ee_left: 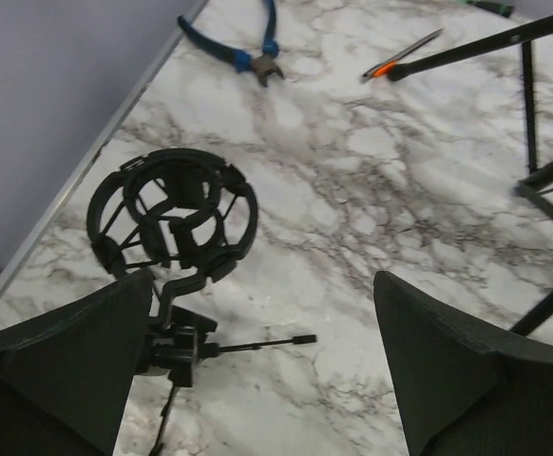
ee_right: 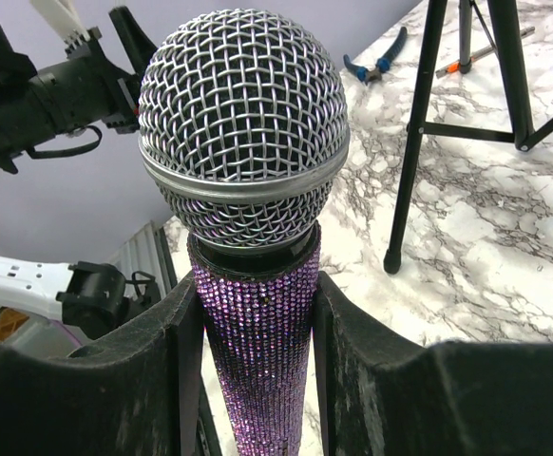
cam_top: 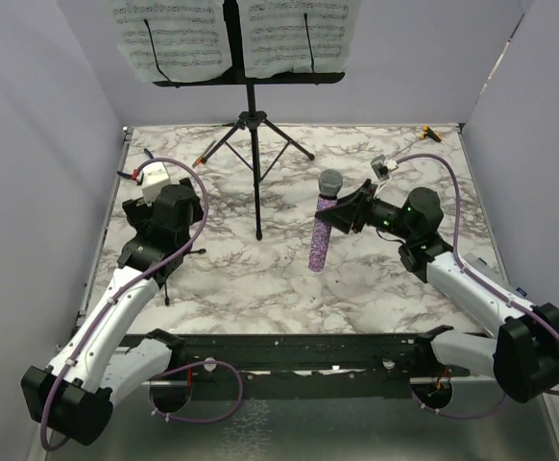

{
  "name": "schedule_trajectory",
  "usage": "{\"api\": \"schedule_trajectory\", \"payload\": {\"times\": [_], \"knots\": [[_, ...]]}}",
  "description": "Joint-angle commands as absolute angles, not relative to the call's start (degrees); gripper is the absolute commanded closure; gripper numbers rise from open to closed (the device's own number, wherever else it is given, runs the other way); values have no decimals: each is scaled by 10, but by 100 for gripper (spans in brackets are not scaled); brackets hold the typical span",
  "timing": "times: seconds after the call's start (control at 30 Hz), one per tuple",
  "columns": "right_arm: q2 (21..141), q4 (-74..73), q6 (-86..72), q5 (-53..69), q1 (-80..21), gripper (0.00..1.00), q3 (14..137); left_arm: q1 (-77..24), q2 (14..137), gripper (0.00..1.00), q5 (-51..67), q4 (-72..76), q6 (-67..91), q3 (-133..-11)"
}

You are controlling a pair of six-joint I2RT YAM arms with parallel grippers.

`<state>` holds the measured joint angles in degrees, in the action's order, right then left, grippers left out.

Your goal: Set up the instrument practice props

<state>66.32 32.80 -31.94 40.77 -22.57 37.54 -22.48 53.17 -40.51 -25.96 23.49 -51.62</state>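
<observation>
Tabletop (cam_top: 260, 288) in grey-veined white marble, pale lavender walls (cam_top: 30, 115) around.

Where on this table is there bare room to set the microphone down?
The widest bare marble lies front centre, nearer than the music stand and the microphone. A smaller patch sits back right, beside its legs. The left is crowded: small mic stand, pliers, left gripper.

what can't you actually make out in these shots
mic stand legs: left wrist view, cut off by the bottom edge and hidden behind the left gripper.
microphone tail: right wrist view, below the frame.
sheet music notes: top view, too small; page tops cropped.
</observation>
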Motion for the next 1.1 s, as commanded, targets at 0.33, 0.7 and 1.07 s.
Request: {"api": "schedule_trajectory", "payload": {"times": [0.33,0.7,1.07], "knots": [[658,322,-310,397,-229,100,404,-150,523,4,-449,-379,295,-489],[652,309,-304,396,-230,100,409,-111,529,32,-337,-323,260,-464],[644,296,-294,389,-229,100,412,-105,542,68,-335,-302,221,-453]]}}
